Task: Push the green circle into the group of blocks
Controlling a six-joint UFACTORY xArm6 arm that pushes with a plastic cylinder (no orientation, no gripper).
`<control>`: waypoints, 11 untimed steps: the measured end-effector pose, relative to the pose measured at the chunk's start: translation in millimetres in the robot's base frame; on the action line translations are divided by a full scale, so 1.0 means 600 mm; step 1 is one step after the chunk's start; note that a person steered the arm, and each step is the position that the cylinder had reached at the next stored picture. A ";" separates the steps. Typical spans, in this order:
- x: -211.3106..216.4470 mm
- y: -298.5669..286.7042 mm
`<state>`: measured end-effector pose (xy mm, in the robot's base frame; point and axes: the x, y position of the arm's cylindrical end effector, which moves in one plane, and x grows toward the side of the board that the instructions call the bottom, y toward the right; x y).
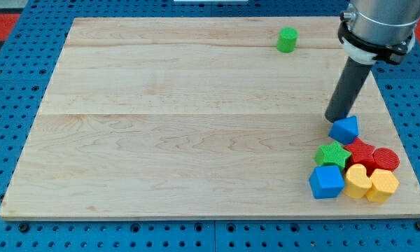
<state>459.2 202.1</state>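
The tool, a plain rod without jaws, rests its tip [334, 119] beside the blue block [345, 129]; it should circle above the green circle [287, 40] and push it down-right into the group.

The tabletop [182, 119] is pale wood with a fine grain, set on a blue pegboard base [14, 140] dotted with dark holes. Far off sits a green circle [287, 40]. At the near right the colours crowd together — a blue triangle [345, 129], a green star [332, 154], two red blocks [374, 156], a blue cube [327, 182] and two yellow blocks [371, 183]. My tip [334, 119] is dark grey — almost black.
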 end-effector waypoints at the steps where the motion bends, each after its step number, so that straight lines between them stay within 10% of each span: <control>1: 0.024 0.026; 5: -0.050 -0.102; 8: -0.367 -0.182; 11: -0.355 -0.112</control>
<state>246.2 135.0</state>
